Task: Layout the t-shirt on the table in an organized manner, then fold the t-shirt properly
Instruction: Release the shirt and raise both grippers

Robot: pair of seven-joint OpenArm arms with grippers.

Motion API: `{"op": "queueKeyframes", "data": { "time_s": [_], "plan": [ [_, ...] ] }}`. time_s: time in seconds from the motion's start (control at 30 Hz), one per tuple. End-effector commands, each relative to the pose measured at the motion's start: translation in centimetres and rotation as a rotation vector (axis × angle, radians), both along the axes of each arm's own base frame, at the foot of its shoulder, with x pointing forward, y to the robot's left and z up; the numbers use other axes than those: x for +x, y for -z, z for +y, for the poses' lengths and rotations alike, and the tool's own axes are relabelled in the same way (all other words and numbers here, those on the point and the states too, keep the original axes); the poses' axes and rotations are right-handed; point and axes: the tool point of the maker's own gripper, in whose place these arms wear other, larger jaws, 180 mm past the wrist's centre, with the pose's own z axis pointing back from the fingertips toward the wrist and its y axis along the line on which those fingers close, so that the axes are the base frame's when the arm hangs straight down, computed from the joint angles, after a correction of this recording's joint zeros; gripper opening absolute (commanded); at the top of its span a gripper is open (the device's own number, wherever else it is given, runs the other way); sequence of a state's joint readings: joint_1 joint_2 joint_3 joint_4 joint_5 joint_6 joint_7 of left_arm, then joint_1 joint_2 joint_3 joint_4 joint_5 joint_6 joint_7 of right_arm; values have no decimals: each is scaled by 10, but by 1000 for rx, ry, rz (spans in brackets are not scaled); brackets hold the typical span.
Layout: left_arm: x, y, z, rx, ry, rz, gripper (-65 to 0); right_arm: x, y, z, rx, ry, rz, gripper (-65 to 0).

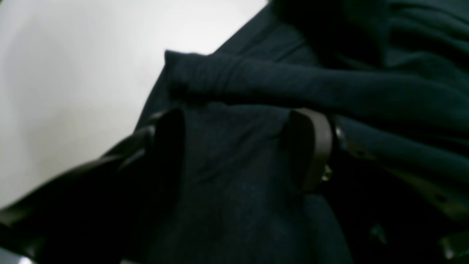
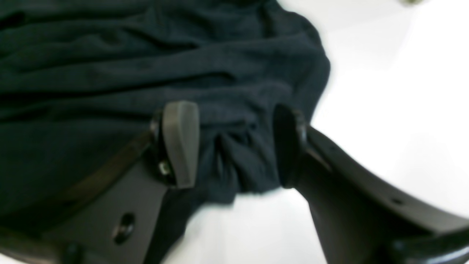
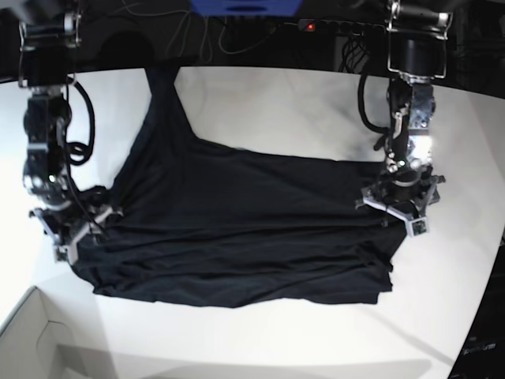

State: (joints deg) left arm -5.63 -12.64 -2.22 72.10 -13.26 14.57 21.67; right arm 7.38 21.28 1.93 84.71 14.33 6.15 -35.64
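Note:
The black t-shirt (image 3: 237, 229) lies spread across the white table (image 3: 276, 103), creased in long horizontal wrinkles, with one part reaching up to the back edge. My left gripper (image 3: 397, 207) is at the shirt's right edge. In the left wrist view its jaws (image 1: 240, 146) stand apart with flat shirt fabric (image 1: 366, 91) between them. My right gripper (image 3: 71, 225) is at the shirt's left edge. In the right wrist view its jaws (image 2: 234, 146) stand apart around a bunched fold of the shirt (image 2: 110, 73), beside bare table (image 2: 384, 110).
A pale cardboard box corner (image 3: 39, 347) sits at the front left, below the table's curved edge. Dark cables and equipment (image 3: 237, 31) run along the back. Bare table (image 1: 73, 73) shows beside the shirt in the left wrist view.

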Motion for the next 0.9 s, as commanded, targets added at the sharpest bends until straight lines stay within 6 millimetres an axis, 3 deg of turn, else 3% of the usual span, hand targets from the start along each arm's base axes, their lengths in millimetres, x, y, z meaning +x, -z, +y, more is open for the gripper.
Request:
{"op": "queueKeyframes", "data": {
  "time_s": [0.0, 0.1, 0.27, 0.47, 0.57, 0.67, 0.87],
  "plan": [
    [10, -21, 3, 19, 3, -67, -226, -2, -20, -1, -11, -9, -53, -318],
    [-1, -27, -3, 17, 20, -85, -226, -43, -29, 8, -16, -17, -47, -318],
    [-29, -42, -21, 5, 61, -127, -226, -117, -16, 29, 22, -9, 19, -319],
    [-67, -37, -50, -40, 106, -105, -226, -193, 30, 61, 130, 23, 195, -317],
    [-80, -26, -55, -53, 106, -73, -226, -214, 42, 78, 170, 15, 253, -317],
    [-92, -15, -55, -55, 105, -38, -226, -228, 49, 107, 204, -70, 297, -317],
    [-103, -9, -52, -48, 105, -13, -226, -237, 54, 144, 256, -154, 328, -318]
  ]
}}
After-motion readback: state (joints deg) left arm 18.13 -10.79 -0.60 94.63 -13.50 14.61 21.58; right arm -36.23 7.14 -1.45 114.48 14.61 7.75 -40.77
